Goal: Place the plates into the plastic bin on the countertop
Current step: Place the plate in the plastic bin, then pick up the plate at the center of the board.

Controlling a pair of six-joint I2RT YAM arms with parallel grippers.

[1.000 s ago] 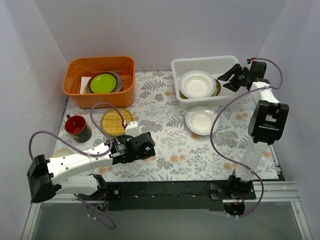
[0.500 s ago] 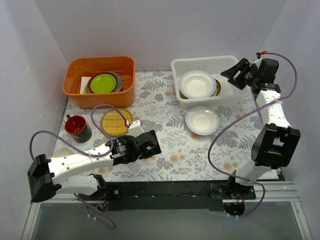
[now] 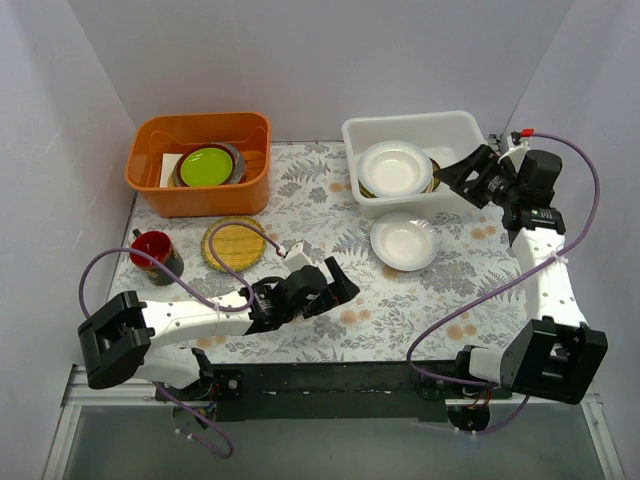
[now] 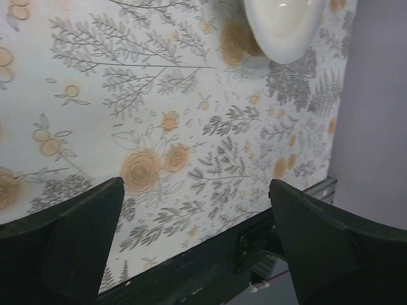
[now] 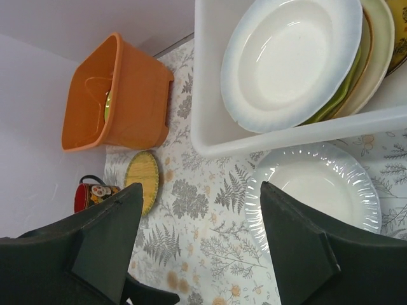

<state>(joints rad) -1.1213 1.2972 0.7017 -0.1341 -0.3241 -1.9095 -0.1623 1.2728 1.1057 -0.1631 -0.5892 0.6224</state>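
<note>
The plastic bin (image 3: 410,118) stands at the back right of the countertop (image 3: 330,235). A white plate (image 3: 395,167) lies on top of other plates inside it. In the right wrist view this plate (image 5: 289,57) covers green and cream plates (image 5: 375,44) in the bin (image 5: 286,130). A second white plate (image 3: 404,241) lies on the countertop in front of the bin and also shows in the right wrist view (image 5: 318,190) and the left wrist view (image 4: 283,25). A woven straw-yellow plate (image 3: 233,243) lies at the left. My left gripper (image 3: 340,287) is open and empty, low over the middle. My right gripper (image 3: 460,182) is open and empty at the bin's right end.
An orange tub (image 3: 198,160) at the back left holds a lime-green plate (image 3: 207,165) on grey dishes. A red mug (image 3: 152,252) stands at the left edge. Purple cables loop from both arms. Walls close in the left, back and right sides.
My left gripper has moved right, toward the middle of the countertop. My right arm has swung out, and its gripper has risen higher at the bin's right end. The plates have not moved.
</note>
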